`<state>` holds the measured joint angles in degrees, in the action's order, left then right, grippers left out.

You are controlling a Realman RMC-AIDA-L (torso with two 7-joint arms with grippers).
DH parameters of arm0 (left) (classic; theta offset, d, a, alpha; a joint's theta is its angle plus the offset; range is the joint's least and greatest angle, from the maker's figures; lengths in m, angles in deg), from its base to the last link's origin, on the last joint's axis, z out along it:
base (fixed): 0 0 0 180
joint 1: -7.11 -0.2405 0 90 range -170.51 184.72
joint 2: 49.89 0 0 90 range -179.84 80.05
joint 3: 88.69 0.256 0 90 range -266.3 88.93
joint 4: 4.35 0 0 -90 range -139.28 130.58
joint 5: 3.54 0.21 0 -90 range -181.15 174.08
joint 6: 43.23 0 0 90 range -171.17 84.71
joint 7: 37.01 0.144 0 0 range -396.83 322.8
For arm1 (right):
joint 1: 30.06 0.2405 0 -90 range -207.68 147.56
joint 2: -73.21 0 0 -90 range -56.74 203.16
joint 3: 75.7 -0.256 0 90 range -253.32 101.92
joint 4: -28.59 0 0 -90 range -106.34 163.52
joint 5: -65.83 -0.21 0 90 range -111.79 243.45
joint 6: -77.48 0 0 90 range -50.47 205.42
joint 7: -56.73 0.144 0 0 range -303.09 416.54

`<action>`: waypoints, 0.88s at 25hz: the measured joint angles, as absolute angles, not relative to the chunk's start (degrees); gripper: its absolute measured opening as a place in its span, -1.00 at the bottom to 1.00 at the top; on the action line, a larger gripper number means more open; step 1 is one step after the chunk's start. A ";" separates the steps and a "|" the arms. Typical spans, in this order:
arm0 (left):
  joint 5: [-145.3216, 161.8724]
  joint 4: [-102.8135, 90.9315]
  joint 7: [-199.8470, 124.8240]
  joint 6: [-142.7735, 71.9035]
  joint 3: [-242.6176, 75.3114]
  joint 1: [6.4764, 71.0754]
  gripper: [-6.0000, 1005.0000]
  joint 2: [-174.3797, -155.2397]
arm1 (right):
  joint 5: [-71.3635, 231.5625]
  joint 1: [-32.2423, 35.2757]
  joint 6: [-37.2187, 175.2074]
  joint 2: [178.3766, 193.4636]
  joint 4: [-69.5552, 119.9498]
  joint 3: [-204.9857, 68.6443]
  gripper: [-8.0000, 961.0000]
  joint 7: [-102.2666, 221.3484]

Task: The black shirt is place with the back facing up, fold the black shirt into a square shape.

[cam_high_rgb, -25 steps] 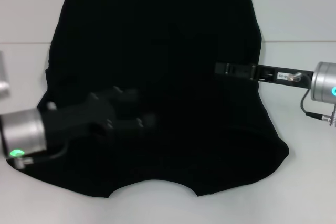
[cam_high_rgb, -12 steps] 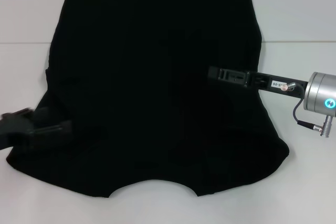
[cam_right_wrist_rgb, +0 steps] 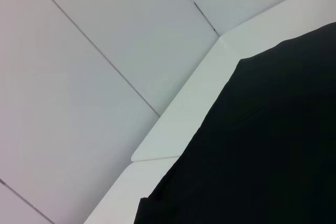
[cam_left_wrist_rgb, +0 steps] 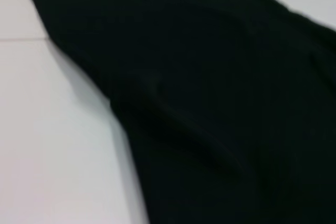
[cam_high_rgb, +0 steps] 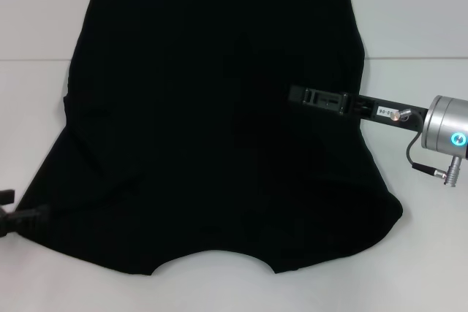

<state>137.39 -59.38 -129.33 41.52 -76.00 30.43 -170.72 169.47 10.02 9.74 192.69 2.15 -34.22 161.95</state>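
The black shirt [cam_high_rgb: 219, 122] lies flat on the desk [cam_high_rgb: 424, 20]. The left claw [cam_high_rgb: 11, 218] has withdrawn to 8 o'clock and the right claw [cam_high_rgb: 303, 96] stays at 3 o'clock; the left is open, but I cannot tell the right's grip.

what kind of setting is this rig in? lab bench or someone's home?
Probably a lab or test bench, not a home: a bare white table, plain pale panelled walls behind it, and only the black shirt laid flat between the right gripper and left gripper.
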 joint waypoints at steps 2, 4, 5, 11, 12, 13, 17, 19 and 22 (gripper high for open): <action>138.82 -59.61 -128.36 40.76 -75.84 30.42 0.80 -170.77 | 169.45 10.02 9.74 192.63 2.14 -34.22 0.84 162.05; 139.68 -59.65 -127.32 40.26 -75.74 30.41 0.80 -170.78 | 169.45 10.02 9.74 192.60 2.14 -34.22 0.84 162.10; 139.95 -59.65 -126.86 40.06 -75.72 30.40 0.80 -170.81 | 169.45 10.02 9.74 192.56 2.14 -34.21 0.84 162.14; 141.44 -59.70 -125.66 38.72 -75.64 30.39 0.80 -170.87 | 169.45 10.02 9.73 192.49 2.14 -34.31 0.84 162.06; 141.55 -59.70 -125.58 38.66 -75.63 30.39 0.80 -170.87 | 169.44 10.02 9.73 192.49 2.14 -34.40 0.84 162.01; 141.81 -59.71 -125.39 38.50 -75.63 30.39 0.80 -170.86 | 169.42 10.02 9.72 192.48 2.14 -34.49 0.84 161.95; 142.13 -59.73 -125.28 37.96 -75.64 30.43 0.80 -170.85 | 169.38 10.02 9.71 192.47 2.14 -34.73 0.84 161.88; 142.14 -59.72 -125.27 37.92 -75.65 30.55 0.80 -170.83 | 169.37 10.02 9.71 192.47 2.14 -34.77 0.84 161.87; 142.16 -59.58 -125.26 37.56 -75.61 30.72 0.80 -170.83 | 169.36 10.02 9.71 192.47 2.14 -34.86 0.84 161.85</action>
<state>142.16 -59.58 -125.26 37.56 -75.61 30.72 -170.83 169.36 10.02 9.71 192.47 2.14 -34.86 161.85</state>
